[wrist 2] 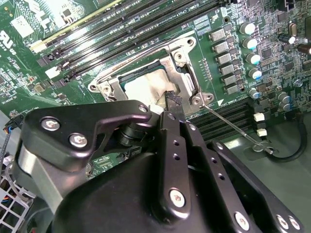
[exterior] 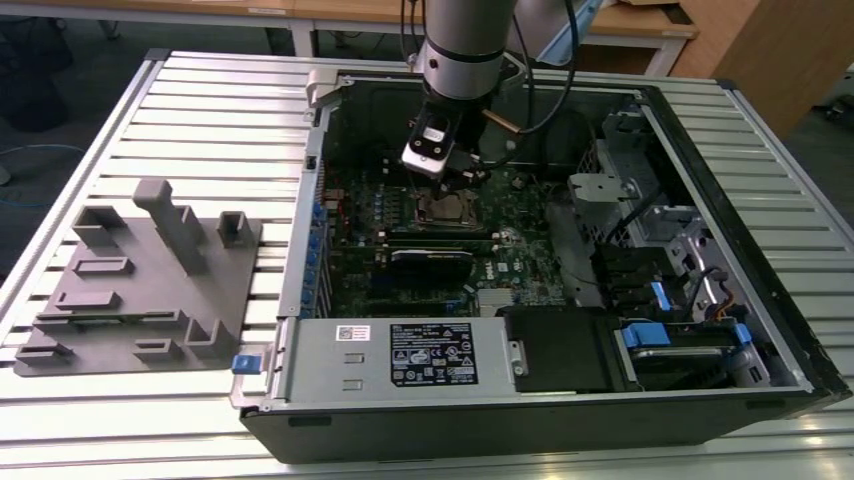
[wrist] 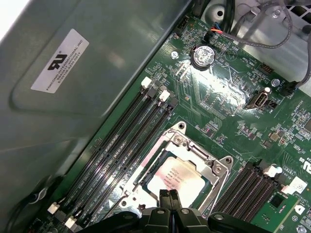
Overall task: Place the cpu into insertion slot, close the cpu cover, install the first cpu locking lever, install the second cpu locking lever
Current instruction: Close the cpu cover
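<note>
Over the seated cpu [wrist: 170, 175], the gripper [wrist: 172, 194] is closed empty; second wrist view shows a lever [wrist 2: 233, 126].

Seated cpu [wrist: 176, 177] beneath cpu cover [wrist: 216, 168]

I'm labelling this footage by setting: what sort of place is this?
Probably a robotics lab or test bench. An open computer case lies on a slatted metal table, a robot arm reaches into it, and wooden desks stand behind.
</note>
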You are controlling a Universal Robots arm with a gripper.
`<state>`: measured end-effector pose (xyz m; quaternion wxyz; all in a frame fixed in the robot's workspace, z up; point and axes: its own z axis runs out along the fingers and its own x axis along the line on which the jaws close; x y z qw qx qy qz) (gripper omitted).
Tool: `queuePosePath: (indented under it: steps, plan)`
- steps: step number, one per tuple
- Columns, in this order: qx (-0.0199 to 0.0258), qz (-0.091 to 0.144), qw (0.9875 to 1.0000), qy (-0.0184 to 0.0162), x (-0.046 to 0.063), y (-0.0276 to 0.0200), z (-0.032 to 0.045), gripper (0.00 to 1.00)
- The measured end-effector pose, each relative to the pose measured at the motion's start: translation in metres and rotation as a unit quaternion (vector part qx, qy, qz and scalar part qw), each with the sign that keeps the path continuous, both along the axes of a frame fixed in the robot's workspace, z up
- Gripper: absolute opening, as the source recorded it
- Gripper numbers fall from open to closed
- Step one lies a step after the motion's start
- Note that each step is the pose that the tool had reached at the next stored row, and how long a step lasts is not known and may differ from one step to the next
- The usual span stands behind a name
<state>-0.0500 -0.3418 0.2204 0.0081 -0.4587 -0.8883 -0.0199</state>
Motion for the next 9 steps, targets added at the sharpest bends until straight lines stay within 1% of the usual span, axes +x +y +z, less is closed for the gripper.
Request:
queuePosePath:
  steps: [9]
  plan:
    - [0.0001,0.006,1.0,0.0,0.0,0.0,0.0,0.11]
